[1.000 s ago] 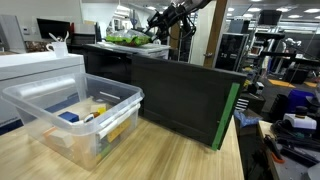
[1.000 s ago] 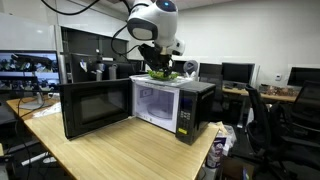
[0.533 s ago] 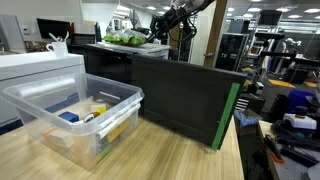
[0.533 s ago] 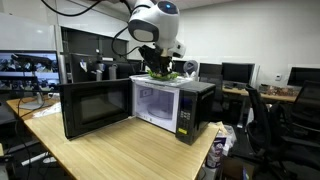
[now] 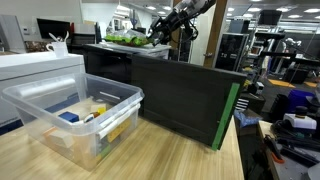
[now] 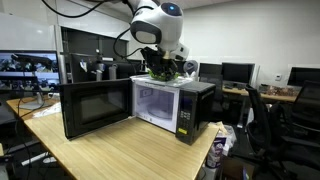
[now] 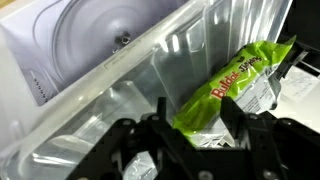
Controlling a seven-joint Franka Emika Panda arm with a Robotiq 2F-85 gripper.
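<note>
1. Atop the microwave (image 6: pixel 165 105), whose door hangs open over the bench (image 6: pixel 110 150), a clear tray (image 7: pixel 120 100) holds a green snack bag (image 7: pixel 225 90) lying flat; both exterior views show it there.
2. State of the claw (image 7: pixel 197 150): released, with its jaws apart and straddling the bag's near end. The wrist view shows no pinch.
3. Step in hand, as judged: lining up a grasp on the bag.
4. Next move, as judged: lower a little and close across the bag's narrow width, clear of the tray wall and gently enough that the crinkly film does not slip.
5. Change from the frame a second earlier: the arm (image 5: pixel 180 15) has shifted slightly right in an exterior view, and the bag lies where it did.
</note>
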